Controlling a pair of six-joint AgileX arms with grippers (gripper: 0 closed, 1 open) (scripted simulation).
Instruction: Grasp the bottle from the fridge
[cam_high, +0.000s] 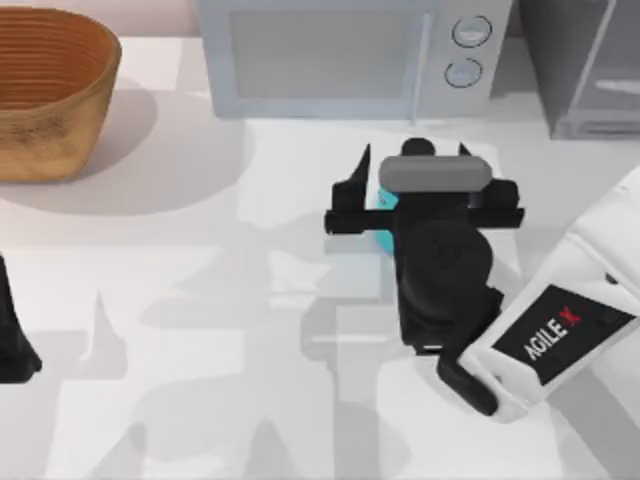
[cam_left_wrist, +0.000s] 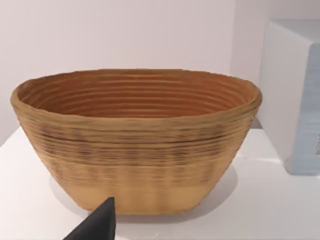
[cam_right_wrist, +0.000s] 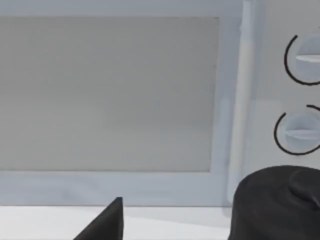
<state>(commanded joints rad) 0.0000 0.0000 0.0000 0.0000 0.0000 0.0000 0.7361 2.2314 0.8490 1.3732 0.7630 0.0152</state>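
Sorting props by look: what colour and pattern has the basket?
Tan-brown, with ridged horizontal bands; the basket shows best in the left wrist view.

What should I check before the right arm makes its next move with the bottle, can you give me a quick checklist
1. Right gripper positioned over the bottle, in front of the microwave: ok.
2. Fingers closed on the bottle: cannot tell, arm covers it.
3. Bottle upright: cannot tell, just a turquoise sliver visible.
4. Left gripper parked at the table's left edge, out of the way: ok.
5. Basket far from the working area: ok.
6. Fridge door state: cannot tell.
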